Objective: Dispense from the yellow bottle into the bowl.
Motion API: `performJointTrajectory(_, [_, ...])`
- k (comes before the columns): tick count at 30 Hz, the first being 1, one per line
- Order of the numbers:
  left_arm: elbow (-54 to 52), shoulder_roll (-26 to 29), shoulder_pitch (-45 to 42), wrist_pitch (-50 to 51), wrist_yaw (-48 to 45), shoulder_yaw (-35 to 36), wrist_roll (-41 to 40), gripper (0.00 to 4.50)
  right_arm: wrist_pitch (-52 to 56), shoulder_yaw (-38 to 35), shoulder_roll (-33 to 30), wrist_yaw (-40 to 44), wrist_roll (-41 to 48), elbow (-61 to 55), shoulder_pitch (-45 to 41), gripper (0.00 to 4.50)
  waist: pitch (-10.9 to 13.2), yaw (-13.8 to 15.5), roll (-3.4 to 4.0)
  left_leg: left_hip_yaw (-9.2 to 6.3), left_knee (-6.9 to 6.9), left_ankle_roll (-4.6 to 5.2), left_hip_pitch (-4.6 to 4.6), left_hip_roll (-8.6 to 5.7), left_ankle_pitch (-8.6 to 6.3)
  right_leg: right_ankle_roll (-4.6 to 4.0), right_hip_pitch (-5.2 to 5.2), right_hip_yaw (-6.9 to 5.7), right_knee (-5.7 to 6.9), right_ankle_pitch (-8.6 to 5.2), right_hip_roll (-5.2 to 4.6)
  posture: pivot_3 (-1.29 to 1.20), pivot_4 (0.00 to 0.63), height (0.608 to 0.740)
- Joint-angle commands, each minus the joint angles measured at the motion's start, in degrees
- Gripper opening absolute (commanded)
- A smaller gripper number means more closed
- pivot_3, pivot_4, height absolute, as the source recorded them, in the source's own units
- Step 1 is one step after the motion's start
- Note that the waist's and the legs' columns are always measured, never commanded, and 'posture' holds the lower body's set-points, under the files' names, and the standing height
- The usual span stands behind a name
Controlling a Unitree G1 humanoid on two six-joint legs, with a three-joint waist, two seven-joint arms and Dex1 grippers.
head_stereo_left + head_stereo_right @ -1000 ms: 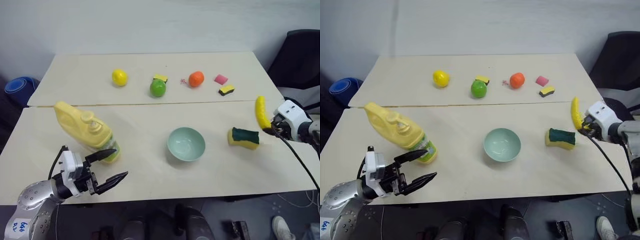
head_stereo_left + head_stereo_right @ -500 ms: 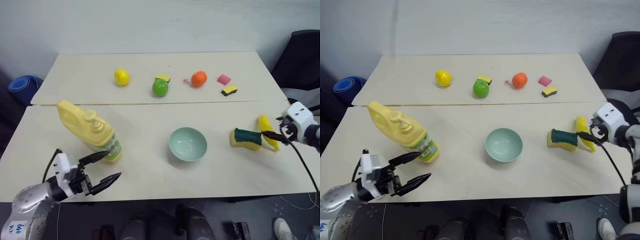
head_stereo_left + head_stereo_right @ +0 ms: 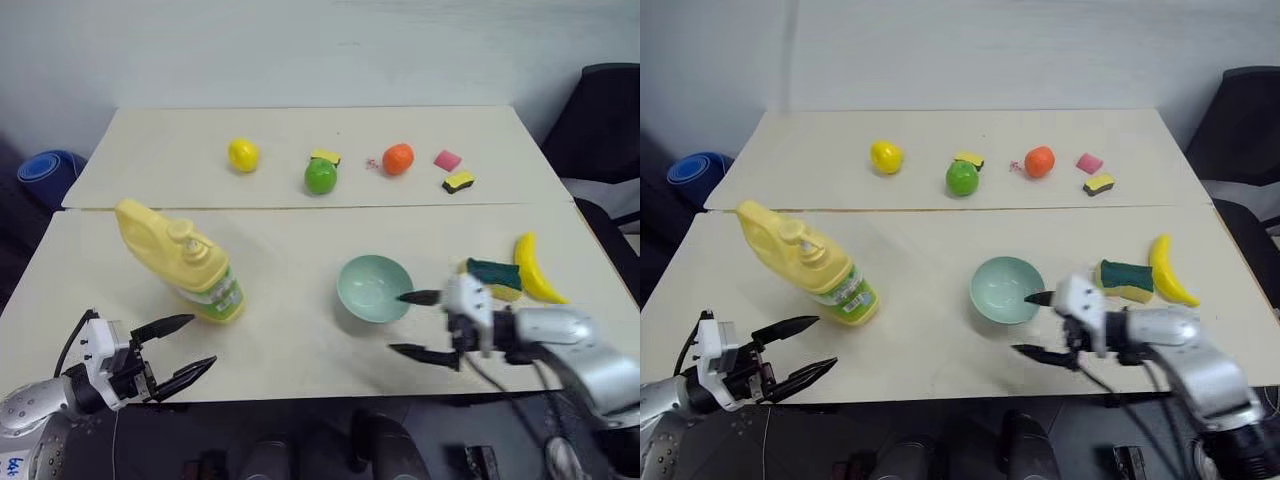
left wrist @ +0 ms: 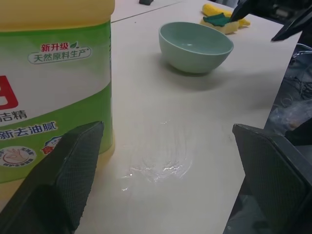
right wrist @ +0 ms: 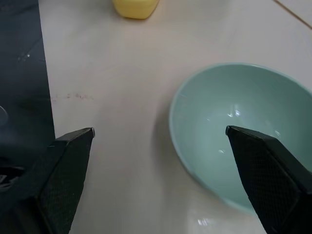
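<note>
Risk noted: right gripper (image 3: pixel 417 325), jaws wide apart and empty, sat just beside the bowl (image 3: pixel 374 288), one finger at its rim. A careless sweep could knock the light bowl sliding or tip it. Left gripper (image 3: pixel 172 347), jaws also spread and empty, hung near the table edge (image 3: pixel 300 385), short of the yellow bottle (image 3: pixel 178 260); closing off-centre on the broad body might topple it, since it looked top-heavy with handle and pump cap. A small wet smear on the table by the bottle's base, seen from the left wrist, could let it skid.

Bottle stood upright on the near table, left of the bowl and well apart from it. Yellow plastic, green-and-white label low on the body. Bowl pale mint, smooth, apparently empty.
</note>
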Motion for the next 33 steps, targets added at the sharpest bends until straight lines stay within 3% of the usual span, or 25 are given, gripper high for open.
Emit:
performJointTrajectory(1, [-1.71,0.69,-0.08,0.18,-0.62,0.33,-0.81,4.5,3.92,3.79,2.4,-4.25,-4.97,2.69,-4.58,4.49,-0.03,0.2,-0.06,0.0,0.0,0.12,0.0,-0.02,0.06,0.0,0.0,-0.01,-0.01,0.0,-0.01,0.0,0.15,0.74])
performJointTrajectory(4, [-1.96,0.17,-0.37,0.24,-0.1,-0.19,-0.49,4.5,2.74,9.02,4.65,-4.32,-9.41,7.56,-7.73,4.49,-0.11,0.46,-0.18,-0.02,0.0,0.2,-0.01,-0.02,0.1,-0.02,0.0,-0.04,-0.04,0.0,-0.01,0.0,0.15,0.74])
performJointTrajectory(7, [-2.44,-0.39,-0.49,0.03,0.78,-0.5,-0.19,4.5,0.83,11.02,7.42,-6.5,-13.17,12.83,-10.7,3.9,-0.11,0.35,-0.2,-0.05,0.01,0.2,-0.04,-0.02,0.11,-0.05,0.0,-0.09,-0.04,-0.02,-0.01,0.0,0.15,0.74])
performJointTrajectory(17, [-7.89,-3.21,2.64,0.85,6.01,2.06,-2.29,4.5,-2.65,12.05,9.04,-3.71,-15.28,13.59,-12.47,0.26,-0.14,0.03,-0.24,-0.04,0.01,0.24,-0.02,-0.03,0.14,-0.03,0.02,-0.08,0.0,-0.01,0.0,0.0,0.15,0.74])
performJointTrajectory(19, [-9.48,-4.48,4.89,1.18,7.44,5.11,-4.68,4.5,-3.82,11.61,8.39,-0.72,-13.82,11.48,-13.99,0.02,-0.22,-0.47,-0.41,-0.03,0.01,0.23,0.0,-0.02,0.14,-0.03,0.05,-0.07,0.01,-0.01,0.02,0.0,0.15,0.74])
performJointTrajectory(23, [-13.86,-5.41,8.14,5.5,11.2,12.65,-13.46,3.25,-3.73,10.46,7.1,6.64,-9.91,7.26,-18.08,0.0,-0.11,-0.94,-0.35,-0.05,0.01,0.22,-0.04,0.06,0.13,-0.04,0.0,-0.08,0.01,-0.02,0.06,0.0,0.15,0.74])
performJointTrajectory(26, [-17.37,-3.17,8.99,10.89,14.43,19.49,-23.74,2.25,-6.42,11.53,4.19,16.79,-6.49,4.05,-22.63,0.0,-0.08,-0.86,-0.36,-0.09,0.01,0.22,-0.01,0.05,0.13,-0.05,0.04,-0.09,-0.01,-0.02,0.05,0.0,0.15,0.74])
performJointTrajectory(30, [-18.53,3.18,3.04,16.13,18.9,23.41,-32.36,0.86,-8.99,13.74,3.61,24.51,-6.01,5.07,-29.81,0.0,-0.08,-0.18,-0.45,-0.2,0.04,0.22,0.01,0.02,0.13,-0.07,0.08,-0.15,-0.01,-0.04,0.04,0.0,0.15,0.74])
performJointTrajectory(33, [-15.23,8.15,-6.46,15.08,20.2,21.79,-28.97,0.03,-8.75,15.73,5.58,27.91,-6.18,7.24,-35.82,0.0,-0.08,0.02,-0.45,-0.19,0.06,0.2,0.0,-0.05,0.16,-0.07,0.08,-0.15,0.04,-0.04,0.03,0.0,0.15,0.74])
